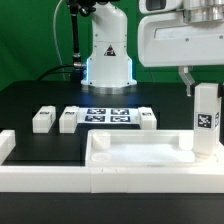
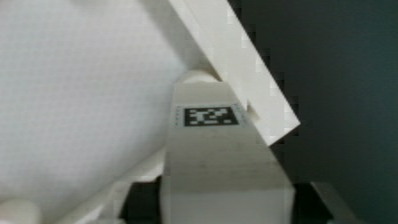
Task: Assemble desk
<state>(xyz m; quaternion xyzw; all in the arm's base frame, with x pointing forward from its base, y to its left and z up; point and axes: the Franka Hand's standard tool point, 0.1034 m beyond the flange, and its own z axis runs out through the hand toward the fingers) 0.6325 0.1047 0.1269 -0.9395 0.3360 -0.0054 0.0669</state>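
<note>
Black table [image 1: 30, 100], white marker board [image 1: 110, 117] flat on it, low white border rail [image 1: 50, 178], green backdrop [image 1: 30, 40] behind

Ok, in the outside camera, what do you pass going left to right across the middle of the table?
first leg → second leg → marker board → third leg → upright leg

The tabletop panel [image 1: 140, 155] and leg [image 1: 206, 110] are smooth plastic — probably matt — the table [image 1: 30, 100] dull black.

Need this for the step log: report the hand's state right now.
The hand is closed, holding the leg upright.
</note>
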